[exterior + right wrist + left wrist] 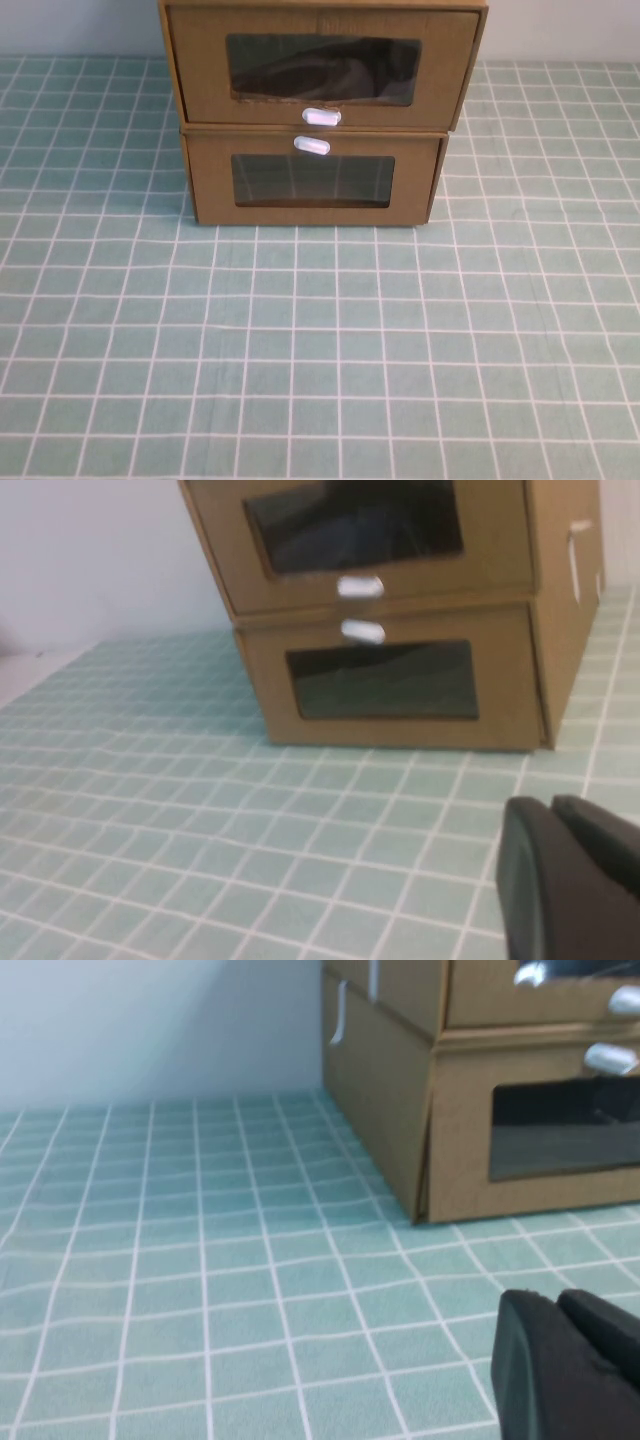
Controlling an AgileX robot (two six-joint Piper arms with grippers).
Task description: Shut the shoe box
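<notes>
At the far middle of the checked cloth (320, 340), two cardboard boxes stand stacked: the shoe box (322, 65) on top, its white tab (321, 116) below its window, its drawer front jutting slightly forward of the lower box (312, 180), whose tab sits above its window. The left gripper (575, 1365) hangs well above the cloth near the stack's left front corner. The right gripper (570, 880) hangs near the right front; both are pressed together.

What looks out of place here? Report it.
The upper brown cardboard shoe box looks not fully shut: its front appears to jut forward past the lower brown cardboard box. The left gripper and right gripper are held well up, short of both.
</notes>
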